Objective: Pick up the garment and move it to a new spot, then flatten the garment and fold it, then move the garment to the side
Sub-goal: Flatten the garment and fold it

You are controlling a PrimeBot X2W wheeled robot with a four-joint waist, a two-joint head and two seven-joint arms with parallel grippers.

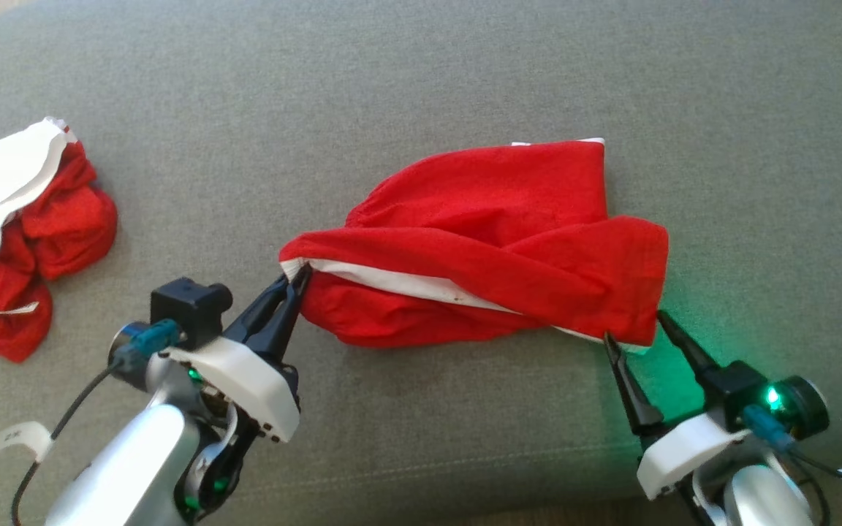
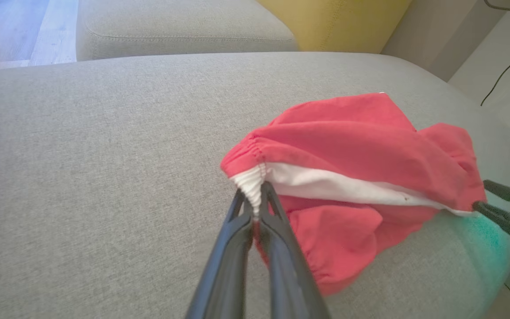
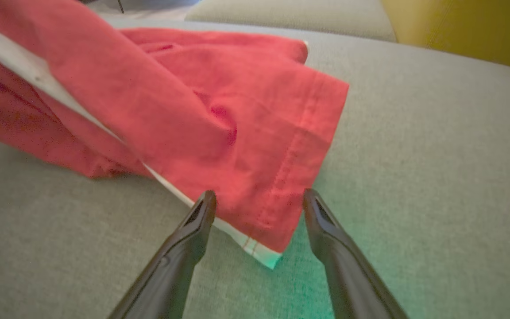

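The red garment [image 1: 494, 241] lies bunched on the grey cushion [image 1: 421, 73], a little right of the middle in the head view, stretched between the two arms. The left tool [image 1: 297, 281] is clamped tight on the garment's left end. In the left wrist view its two dark fingers [image 2: 277, 230] meet on the gathered white band [image 2: 251, 188], which is pinched between their tips, and the red cloth [image 2: 352, 150] spreads away to the right of them. The right tool [image 1: 635, 327] stands with its jaws spread wide at the garment's lower right corner. In the right wrist view [image 3: 259, 197] the hemmed corner of the cloth [image 3: 219, 102] hangs down between the two fingertips, one on either side of it, and neither is pressed onto the fabric; whether the tips brush it cannot be told. A green glow [image 1: 677, 358] from the right wrist falls on the cushion just beside that corner. Well apart from both tools, at the far left of the cushion, lies a crumpled red and white heap [image 1: 19, 234] of cloth.
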